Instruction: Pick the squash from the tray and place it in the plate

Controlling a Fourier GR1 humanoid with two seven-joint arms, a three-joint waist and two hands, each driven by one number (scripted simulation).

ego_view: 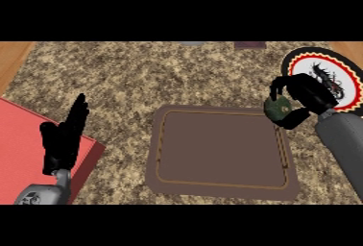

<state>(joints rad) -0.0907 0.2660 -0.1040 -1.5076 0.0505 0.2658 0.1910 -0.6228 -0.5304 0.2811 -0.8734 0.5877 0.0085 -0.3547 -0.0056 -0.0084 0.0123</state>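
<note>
Head view: right hand (pixel 310 94) fingers clasp the squash (pixel 276 108), carrying it from tray (pixel 220 158) toward plate (pixel 333 60) just beyond them; left hand (pixel 64 139) rests open.

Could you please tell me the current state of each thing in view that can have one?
Squash: held in the right hand, off the tray, just short of the plate.
Tray: flat on the counter, nothing in it.
Plate: flat, no squash on it yet.
Right hand: fingers curled round the squash.
Left hand: open, resting, fingers up, over the red mat.
</note>
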